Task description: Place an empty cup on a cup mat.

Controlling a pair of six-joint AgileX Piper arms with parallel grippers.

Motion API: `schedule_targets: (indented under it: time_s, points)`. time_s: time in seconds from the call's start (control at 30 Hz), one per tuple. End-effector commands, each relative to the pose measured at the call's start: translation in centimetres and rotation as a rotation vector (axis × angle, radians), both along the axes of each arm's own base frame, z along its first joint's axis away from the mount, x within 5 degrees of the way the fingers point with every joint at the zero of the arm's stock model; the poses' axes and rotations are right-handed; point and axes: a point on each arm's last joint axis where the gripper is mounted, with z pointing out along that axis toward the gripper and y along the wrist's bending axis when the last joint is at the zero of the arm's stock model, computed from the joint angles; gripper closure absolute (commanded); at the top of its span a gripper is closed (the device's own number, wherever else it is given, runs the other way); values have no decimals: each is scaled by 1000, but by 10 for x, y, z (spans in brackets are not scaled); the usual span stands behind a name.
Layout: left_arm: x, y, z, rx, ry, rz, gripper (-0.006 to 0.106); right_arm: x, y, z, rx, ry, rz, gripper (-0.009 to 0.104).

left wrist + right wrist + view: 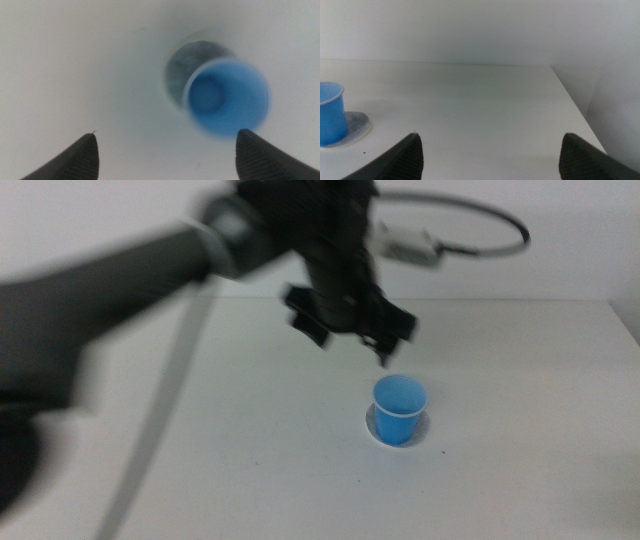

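The blue cup point(400, 409) stands upright on the round grey cup mat point(377, 427) right of the table's middle. It looks empty in the left wrist view point(227, 97), with the mat point(181, 70) showing behind it. My left gripper point(350, 330) hangs open and empty in the air, above and to the left of the cup, blurred by motion. The right wrist view shows the cup point(330, 112) on the mat point(357, 125) off to one side; my right gripper point(487, 152) is open, empty and out of the middle view.
The white table point(520, 380) ends at a right edge near the wall point(600, 90). A cable loop point(470, 220) arcs behind the left arm.
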Motion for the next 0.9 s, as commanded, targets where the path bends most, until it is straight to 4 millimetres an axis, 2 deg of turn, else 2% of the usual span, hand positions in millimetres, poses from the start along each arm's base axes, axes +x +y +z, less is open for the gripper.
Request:
schedule_targets:
  time_s: [0.0, 0.1, 0.2, 0.33, 0.5, 0.67, 0.73, 0.87]
  points:
    - [-25, 31, 31, 21, -65, 51, 7, 0, 0, 0, -14, -8, 2, 2]
    - [-64, 71, 41, 6, -144, 147, 7, 0, 0, 0, -14, -8, 2, 2]
    - [-105, 113, 47, 51, -236, 141, 7, 0, 0, 0, -14, -8, 2, 2]
    - [-148, 154, 33, 42, -350, 144, 7, 0, 0, 0, -14, -8, 2, 2]
    - [-195, 199, 20, -102, -545, 210, 7, 0, 0, 0, -10, -8, 0, 2]
    - [-226, 238, -14, -276, -784, 281, 7, 0, 0, 0, -10, -8, 3, 2]
    - [-240, 251, -34, -319, -874, 337, 7, 0, 0, 0, -10, -8, 3, 2]
    - [-263, 263, -65, -392, -1057, 405, 7, 0, 0, 0, -10, -8, 3, 2]
